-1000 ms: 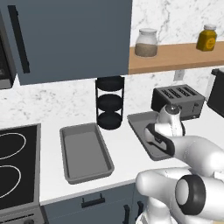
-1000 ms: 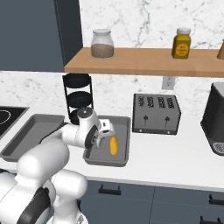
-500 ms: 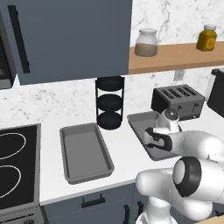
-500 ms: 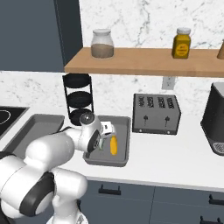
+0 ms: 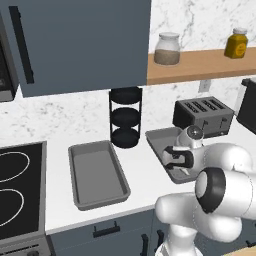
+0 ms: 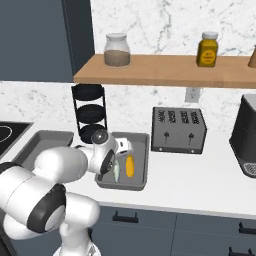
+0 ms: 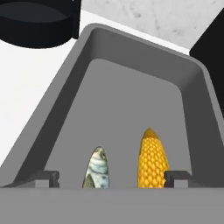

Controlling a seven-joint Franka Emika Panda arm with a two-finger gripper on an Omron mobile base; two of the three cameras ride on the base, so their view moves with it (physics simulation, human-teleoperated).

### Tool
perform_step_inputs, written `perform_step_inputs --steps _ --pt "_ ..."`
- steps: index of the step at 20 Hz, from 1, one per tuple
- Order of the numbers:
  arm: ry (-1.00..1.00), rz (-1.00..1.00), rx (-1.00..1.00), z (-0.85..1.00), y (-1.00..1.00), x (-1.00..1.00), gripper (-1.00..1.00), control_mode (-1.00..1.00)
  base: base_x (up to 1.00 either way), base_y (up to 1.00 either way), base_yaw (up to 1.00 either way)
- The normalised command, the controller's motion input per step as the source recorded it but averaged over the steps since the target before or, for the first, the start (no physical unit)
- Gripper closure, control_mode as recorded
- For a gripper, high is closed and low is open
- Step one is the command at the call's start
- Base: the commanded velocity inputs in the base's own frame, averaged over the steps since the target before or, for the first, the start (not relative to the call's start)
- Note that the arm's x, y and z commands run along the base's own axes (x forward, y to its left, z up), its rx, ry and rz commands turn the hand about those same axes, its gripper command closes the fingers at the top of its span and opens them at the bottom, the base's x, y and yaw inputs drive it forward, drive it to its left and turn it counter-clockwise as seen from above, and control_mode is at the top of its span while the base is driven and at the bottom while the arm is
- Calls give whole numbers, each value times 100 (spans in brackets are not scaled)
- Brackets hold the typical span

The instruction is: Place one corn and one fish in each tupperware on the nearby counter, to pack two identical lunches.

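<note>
The right tupperware (image 6: 123,185) on the white counter (image 6: 200,185) holds a yellow corn (image 6: 130,165) and a pale silver fish (image 6: 116,171) lying side by side. In the hand view the fish (image 7: 98,169) and the corn (image 7: 153,159) lie on the floor of that tupperware (image 7: 65,100), between the wide-apart fingertips (image 7: 177,177). My gripper (image 7: 110,179) hangs open just above them, touching neither. From the base it shows over the tray's left part as gripper (image 6: 105,170) and gripper (image 5: 176,159). The left tupperware (image 5: 97,175) holds nothing.
A black three-tier rack (image 6: 90,112) stands behind the trays. A dark toaster (image 6: 178,130) sits right of the right tray, a black appliance (image 6: 247,142) beyond it. A stovetop (image 5: 15,190) lies left of the left tray. A wooden shelf (image 6: 165,75) with jars hangs above.
The gripper has gone from shut to open, and the fish now lies loose in the right tupperware beside the corn. The hand dropped slightly lower over the tray.
</note>
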Motion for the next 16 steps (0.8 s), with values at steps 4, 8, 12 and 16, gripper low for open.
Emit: perform_step_inputs --steps 4,8,12,16 --pt "-2 -1 0 81 0 -38 -100 -100 0 0 0" --pt "0 0 0 93 1 -99 -100 -100 0 0 0" --pt "-3 -4 0 85 12 -100 -100 -100 0 0 0" --pt "-22 -16 7 46 28 -100 -100 -100 0 0 0"
